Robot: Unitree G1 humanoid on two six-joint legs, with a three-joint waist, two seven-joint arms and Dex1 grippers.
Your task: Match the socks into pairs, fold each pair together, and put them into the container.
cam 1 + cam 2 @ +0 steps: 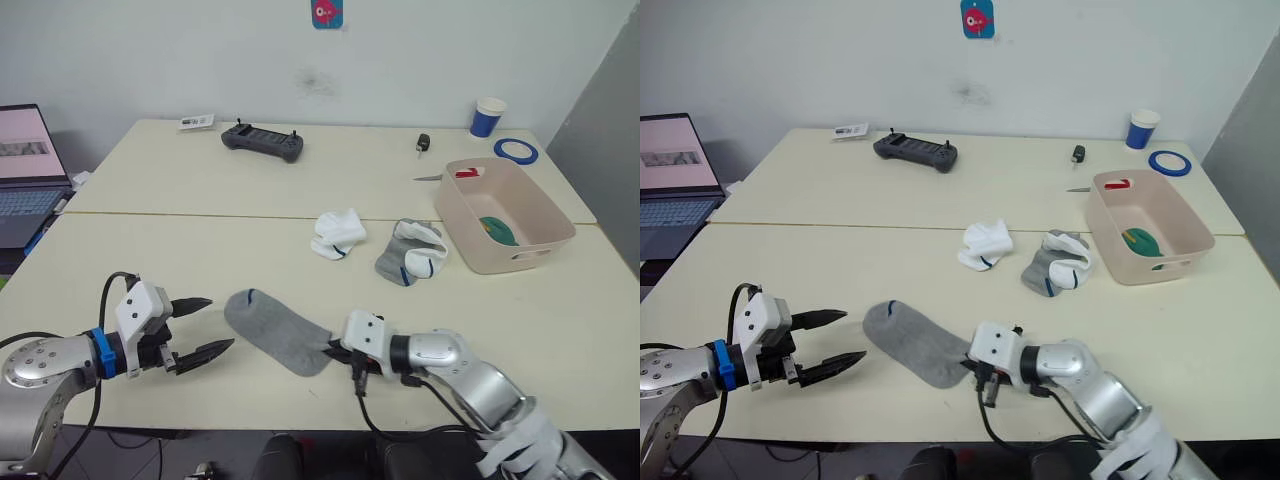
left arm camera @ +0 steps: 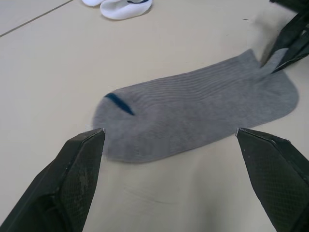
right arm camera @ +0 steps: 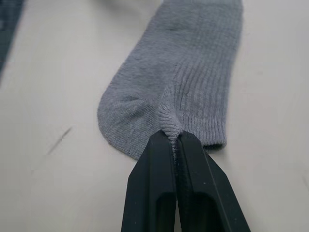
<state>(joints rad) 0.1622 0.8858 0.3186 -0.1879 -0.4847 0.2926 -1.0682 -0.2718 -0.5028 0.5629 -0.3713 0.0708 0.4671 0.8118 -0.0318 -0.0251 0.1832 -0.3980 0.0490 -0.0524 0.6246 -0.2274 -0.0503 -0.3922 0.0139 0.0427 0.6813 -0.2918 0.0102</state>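
Note:
A grey sock [image 1: 276, 331] with a blue mark lies flat near the table's front edge. My right gripper [image 1: 334, 349] is shut on its cuff end, and the pinched fabric bunches between the fingers [image 3: 161, 159]. My left gripper [image 1: 221, 322] is open just left of the sock's toe end, its fingers apart with nothing held. A white sock [image 1: 337, 235] lies mid-table, with a heap of a grey and a white sock [image 1: 412, 252] beside it. The pale pink container [image 1: 520, 250] stands at the right with a green object [image 1: 497, 230] inside.
A black controller [image 1: 262, 141], a key fob [image 1: 424, 144], a blue-and-white cup [image 1: 488, 117] and a blue tape ring [image 1: 516, 151] lie on the far table. A laptop [image 1: 25, 170] stands at the far left. A seam runs across the table.

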